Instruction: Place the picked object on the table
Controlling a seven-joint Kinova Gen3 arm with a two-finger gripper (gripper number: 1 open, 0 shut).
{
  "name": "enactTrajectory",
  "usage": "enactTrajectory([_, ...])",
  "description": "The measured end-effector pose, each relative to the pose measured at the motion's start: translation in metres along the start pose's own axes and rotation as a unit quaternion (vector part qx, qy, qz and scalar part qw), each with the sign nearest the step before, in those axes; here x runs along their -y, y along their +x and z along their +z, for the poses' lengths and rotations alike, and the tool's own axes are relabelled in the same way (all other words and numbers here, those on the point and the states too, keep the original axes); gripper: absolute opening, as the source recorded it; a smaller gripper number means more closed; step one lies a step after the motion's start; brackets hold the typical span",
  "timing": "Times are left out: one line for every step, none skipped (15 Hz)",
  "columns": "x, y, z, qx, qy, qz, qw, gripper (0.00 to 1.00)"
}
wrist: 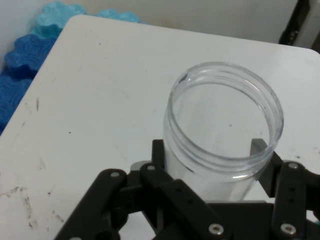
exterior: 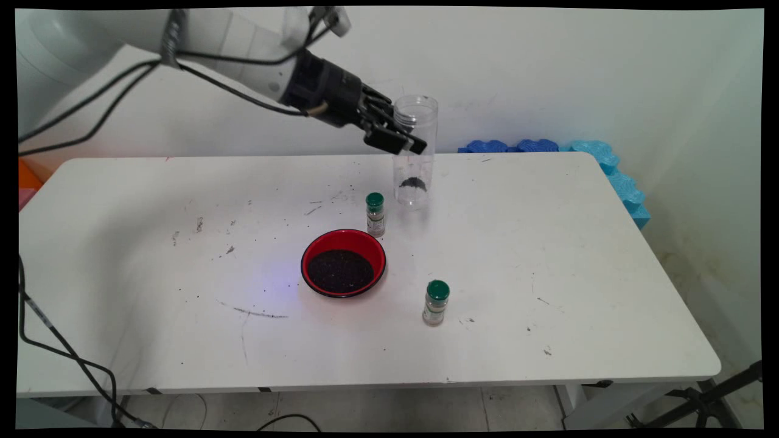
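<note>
My jaws (exterior: 398, 135) clamp the clear jar (exterior: 415, 152) just below its open mouth, upright so its dark grains stay down; it hangs near the worktop's (exterior: 548, 255) far edge, behind the red bowl (exterior: 343, 263) and a green-capped bottle (exterior: 375, 214).

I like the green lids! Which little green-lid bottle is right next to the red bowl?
The small bottle just behind the red bowl, near the clear jar. The other green-lidded bottle stands apart, toward the table's front.

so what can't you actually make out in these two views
- Labels on the two green-capped bottles: too small in the main view.
- Clear jar: base hidden by the gripper in the hand view.
- Red bowl: dark contents too small to identify.
</note>
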Motion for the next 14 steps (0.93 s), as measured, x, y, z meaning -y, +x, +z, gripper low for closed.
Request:
enactTrajectory([0.0, -0.005, 0.007, -0.001, 0.004, -0.003, 1.0, 0.0])
enactTrajectory([0.0, -0.009, 0.014, -0.002, 0.007, -0.005, 1.0, 0.0])
enactTrajectory([-0.001, -0.013, 0.021, -0.002, 0.01, -0.007, 0.9999, 0.0])
enactTrajectory([-0.001, -0.018, 0.027, -0.002, 0.012, -0.01, 0.9999, 0.0])
enactTrajectory([-0.001, -0.023, 0.034, -0.003, 0.014, -0.012, 0.9998, 0.0])
enactTrajectory([-0.001, -0.028, 0.039, -0.003, 0.015, -0.013, 0.9998, 0.0])
enactTrajectory([-0.001, -0.032, 0.044, -0.002, 0.017, -0.015, 0.9998, 0.0])
enactTrajectory([-0.001, -0.036, 0.049, -0.002, 0.018, -0.016, 0.9997, 0.0])
enactTrajectory([-0.001, -0.039, 0.052, -0.002, 0.018, -0.017, 0.9997, 0.0])
enactTrajectory([-0.002, -0.043, 0.056, -0.002, 0.019, -0.018, 0.9997, 0.0])
enactTrajectory([-0.002, -0.047, 0.06, -0.001, 0.019, -0.019, 0.9996, 0.0])
enactTrajectory([-0.002, -0.051, 0.064, -0.001, 0.019, -0.02, 0.9996, 0.0])
enactTrajectory([-0.002, -0.055, 0.068, 0.0, 0.019, -0.019, 0.9996, 0.0])
enactTrajectory([-0.002, -0.058, 0.07, 0.001, 0.018, -0.019, 0.9996, 0.0])
